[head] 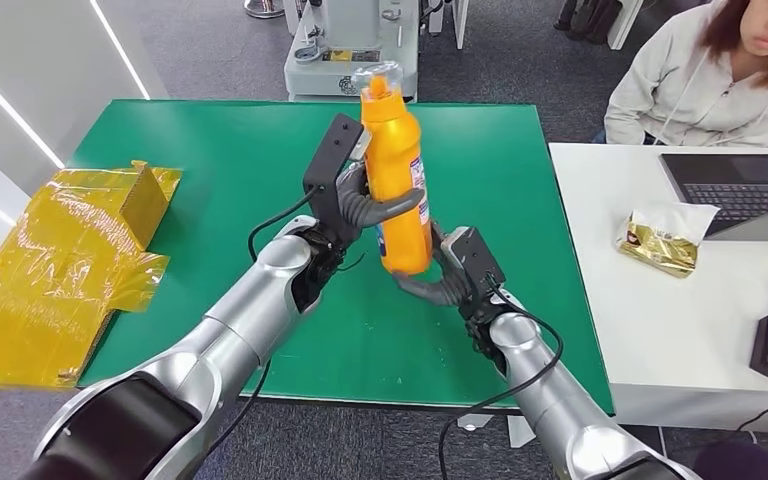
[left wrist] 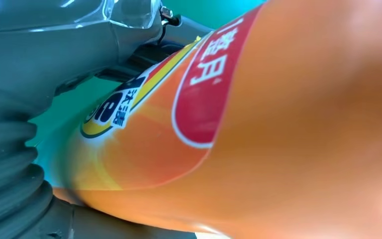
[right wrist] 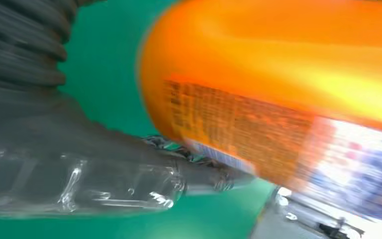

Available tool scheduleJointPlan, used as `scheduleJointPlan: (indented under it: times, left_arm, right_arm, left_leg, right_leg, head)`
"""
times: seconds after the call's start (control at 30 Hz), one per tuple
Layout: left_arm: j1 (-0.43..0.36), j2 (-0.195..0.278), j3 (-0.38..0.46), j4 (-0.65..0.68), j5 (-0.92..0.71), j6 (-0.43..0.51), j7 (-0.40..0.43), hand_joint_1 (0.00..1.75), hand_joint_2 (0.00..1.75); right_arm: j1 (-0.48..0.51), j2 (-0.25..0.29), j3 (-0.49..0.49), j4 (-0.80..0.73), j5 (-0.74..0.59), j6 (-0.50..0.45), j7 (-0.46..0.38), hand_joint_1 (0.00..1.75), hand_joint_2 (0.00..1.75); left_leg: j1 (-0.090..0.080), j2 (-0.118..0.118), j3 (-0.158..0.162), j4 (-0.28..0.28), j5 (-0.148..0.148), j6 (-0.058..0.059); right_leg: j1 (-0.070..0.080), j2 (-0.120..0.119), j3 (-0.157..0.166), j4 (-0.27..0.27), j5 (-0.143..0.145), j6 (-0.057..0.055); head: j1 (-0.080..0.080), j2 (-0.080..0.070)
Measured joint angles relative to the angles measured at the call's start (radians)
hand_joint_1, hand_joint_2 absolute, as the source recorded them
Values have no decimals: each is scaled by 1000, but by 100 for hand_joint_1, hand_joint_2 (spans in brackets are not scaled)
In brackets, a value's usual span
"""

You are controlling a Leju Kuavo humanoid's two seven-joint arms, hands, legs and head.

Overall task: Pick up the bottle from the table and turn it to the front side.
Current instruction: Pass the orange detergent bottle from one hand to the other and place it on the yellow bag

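Both robot hands, left robot hand (head: 365, 205) and right robot hand (head: 438, 280), gripped orange bottle (head: 397, 170) upright above green worktop (head: 210, 170); mid-turn; next, probably rotate label frontward.

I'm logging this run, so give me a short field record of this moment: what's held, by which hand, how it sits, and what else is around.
held object: orange plastic bottle with clear cap, upright, lifted off the green table
left hand: grips the bottle's middle
right hand: holds the bottle's base
label: red and yellow print faces the left wrist camera
nearby: crumpled yellow foil-wrapped box, white side table, laptop, seated person
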Motion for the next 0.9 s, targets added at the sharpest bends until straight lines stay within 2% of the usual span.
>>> scheduleJointPlan:
  times: [0.17,0.43,0.57,0.67,0.77,0.9]
  left_arm:
    - [-7,7,1,-18,-65,24,-66,175,175]
    - [-8,14,1,-24,-86,35,-82,175,175]
    - [-14,67,-11,-56,-306,196,-200,175,175]
    - [-20,114,-34,-84,-479,300,-231,175,175]
    - [-27,162,-60,-111,-693,398,-205,175,175]
    - [-28,237,-88,-139,-1018,550,-121,175,175]
  right_arm:
    - [53,-8,-5,-45,1,2,5,0,175]
    - [74,-13,-8,-69,2,2,5,0,175]
    - [135,-33,-10,-154,17,14,-21,0,175]
    - [187,-46,-11,-235,26,6,-27,0,175]
    - [252,-59,-17,-350,54,-15,-16,0,175]
    - [357,-72,-35,-528,101,-33,6,0,175]
  left_leg:
    - [0,0,0,0,0,0]
    - [0,0,0,0,0,0]
    - [0,1,0,0,0,0]
    - [0,0,0,0,0,0]
    - [0,0,0,-1,0,0]
    - [0,1,0,-1,0,0]
  right_leg:
    - [0,0,0,0,0,0]
    - [0,0,0,0,0,0]
    - [0,0,0,0,0,0]
    - [0,0,0,0,0,0]
    - [0,0,0,0,-1,0]
    - [0,1,0,0,-1,0]
  head:
    - [0,0]
    - [0,0]
    - [0,0]
    - [0,0]
    - [0,0]
    - [0,0]
